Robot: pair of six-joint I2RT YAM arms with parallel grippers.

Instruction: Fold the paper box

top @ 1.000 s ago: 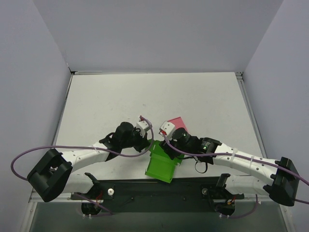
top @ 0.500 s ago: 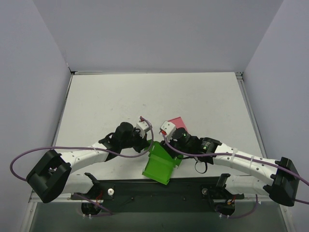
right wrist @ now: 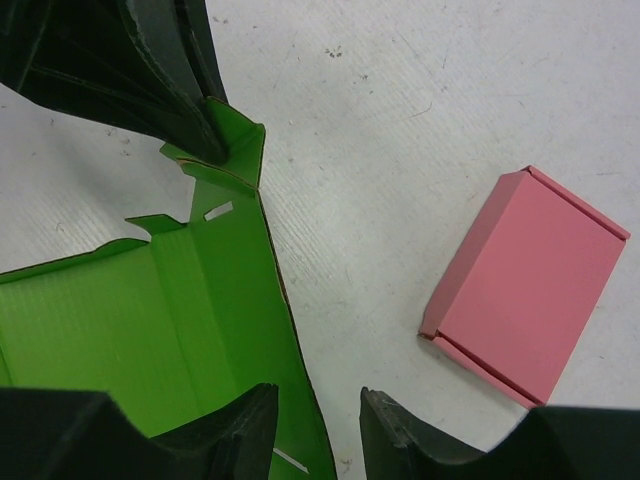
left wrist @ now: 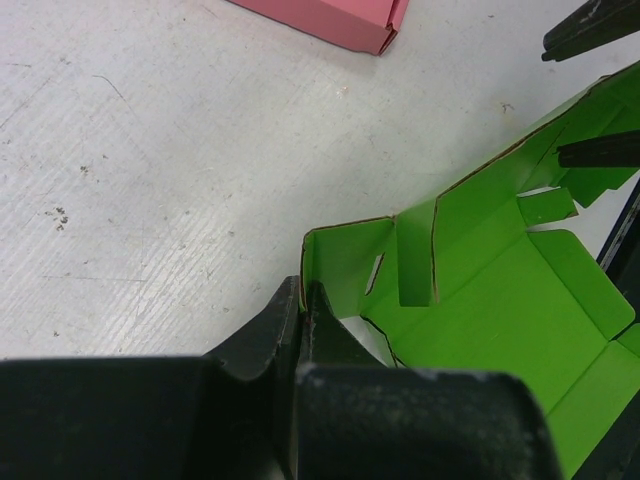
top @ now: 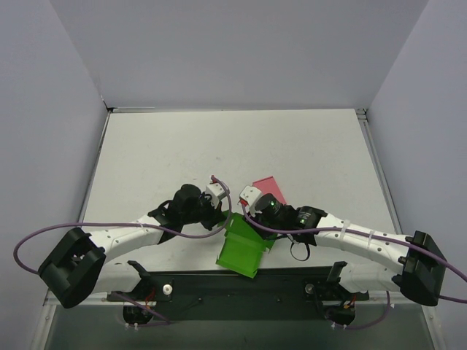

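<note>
Shifting the paper box [top: 241, 251] lower-left, I'm pinching its flap [left wrist: 340, 262] with the left gripper [left wrist: 303, 296] as anchor, right gripper [right wrist: 318, 396] spread astride its wall [right wrist: 240, 300].

Bright green paper box [top: 241, 251], plain pink box [right wrist: 525, 285], scuffed white table [top: 182, 153].

Both arms stretched low and inward, wrists close together. Left gripper [left wrist: 303, 305] pinched tight on paper box [left wrist: 500, 300] edge. Right gripper [right wrist: 318, 395] fingers parted.
</note>
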